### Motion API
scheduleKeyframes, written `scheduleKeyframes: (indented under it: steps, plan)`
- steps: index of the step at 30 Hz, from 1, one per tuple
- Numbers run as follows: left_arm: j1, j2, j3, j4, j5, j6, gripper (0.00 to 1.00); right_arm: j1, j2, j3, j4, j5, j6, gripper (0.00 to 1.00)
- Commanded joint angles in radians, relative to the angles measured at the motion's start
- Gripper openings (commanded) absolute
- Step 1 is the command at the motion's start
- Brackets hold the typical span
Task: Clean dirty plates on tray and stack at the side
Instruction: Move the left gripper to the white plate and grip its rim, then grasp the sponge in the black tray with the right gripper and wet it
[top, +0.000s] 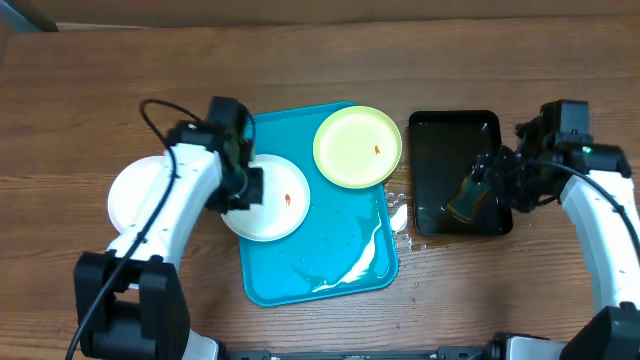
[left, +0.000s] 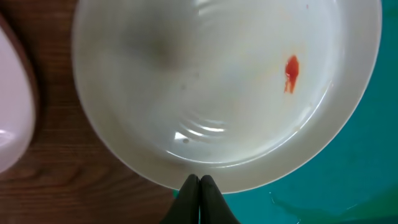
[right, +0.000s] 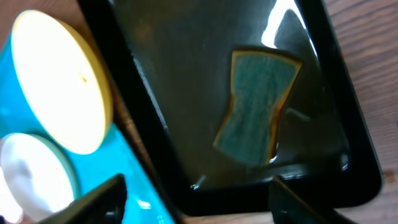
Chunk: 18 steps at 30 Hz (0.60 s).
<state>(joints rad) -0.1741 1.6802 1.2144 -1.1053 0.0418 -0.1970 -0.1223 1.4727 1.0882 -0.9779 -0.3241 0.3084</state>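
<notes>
On white plate (left: 224, 93), orange-red speck (left: 291, 73)

The large turquoise-blue rectangular plastic tray (top: 330, 250) lies flat, its rimmed surface wet and glossy. A round shallow white plate (top: 275, 200) with an orange-red speck overhangs the tray's left rim, and a round pale lime-green plate (top: 357, 146), also specked, overhangs its far right corner. A second round white plate (top: 135, 195) lies off the tray, near its left side.

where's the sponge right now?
Overhead view: the sponge lies inside the black tray on the right side, just right of the blue tray.
</notes>
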Motion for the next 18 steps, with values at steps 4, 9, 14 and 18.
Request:
scheduleKeyframes:
  steps: [4,9,14,18]
  plan:
    - [-0.011,-0.002,-0.062,0.020,0.012,-0.077,0.04,0.053,0.014,-0.112,0.144,0.058,0.003,0.61]
    - [-0.009,-0.031,-0.027,-0.025,0.017,-0.042,0.26,0.106,0.050,-0.174,0.217,0.294,0.162,0.62]
    - [0.007,-0.113,-0.013,-0.014,-0.001,-0.043,0.57,0.130,0.147,-0.185,0.283,0.301,0.175,0.59]
    - [0.045,-0.138,-0.014,-0.010,-0.079,-0.043,0.70,0.130,0.254,-0.185,0.335,0.299,0.187,0.04]
